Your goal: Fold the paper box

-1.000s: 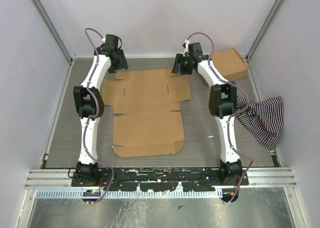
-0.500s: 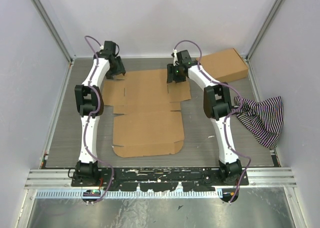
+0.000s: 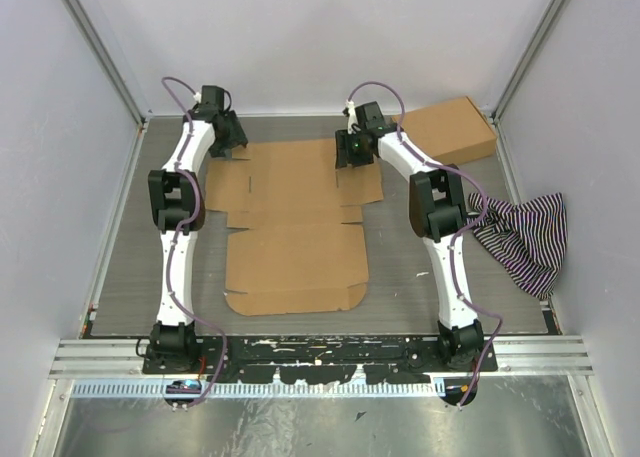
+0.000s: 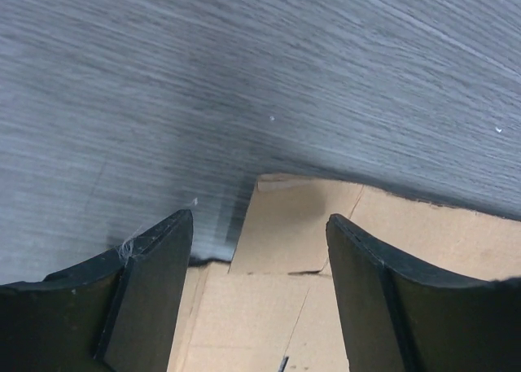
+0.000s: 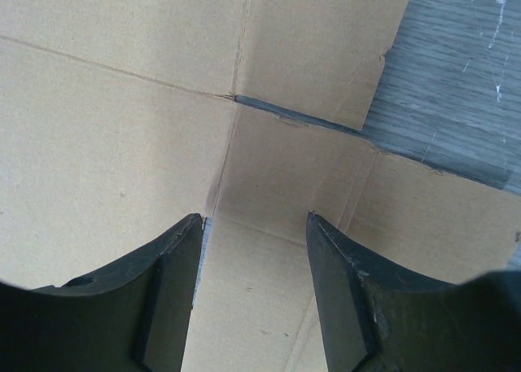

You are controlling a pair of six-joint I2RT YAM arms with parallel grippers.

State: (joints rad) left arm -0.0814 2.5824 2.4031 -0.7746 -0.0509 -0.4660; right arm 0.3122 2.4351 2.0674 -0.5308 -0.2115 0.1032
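Observation:
The paper box [image 3: 295,227] is a brown die-cut cardboard sheet lying flat and unfolded in the middle of the table, with creased panels, side flaps and thin slits. My left gripper [image 3: 228,142] is open and empty over its far left corner; the left wrist view shows the corner flap [image 4: 297,225] between my fingers [image 4: 259,219]. My right gripper [image 3: 350,155] is open and empty over the far right part of the sheet; the right wrist view shows creased panels [image 5: 277,177] below the fingers [image 5: 254,217].
A compact flat brown carton [image 3: 448,129] lies at the back right. A black-and-white striped cloth [image 3: 525,235] is heaped by the right wall. Side walls and a back wall close in the grey table [image 3: 140,247].
My right gripper has come down lower over the sheet's far right corner. My left gripper has come down lower at the far left corner.

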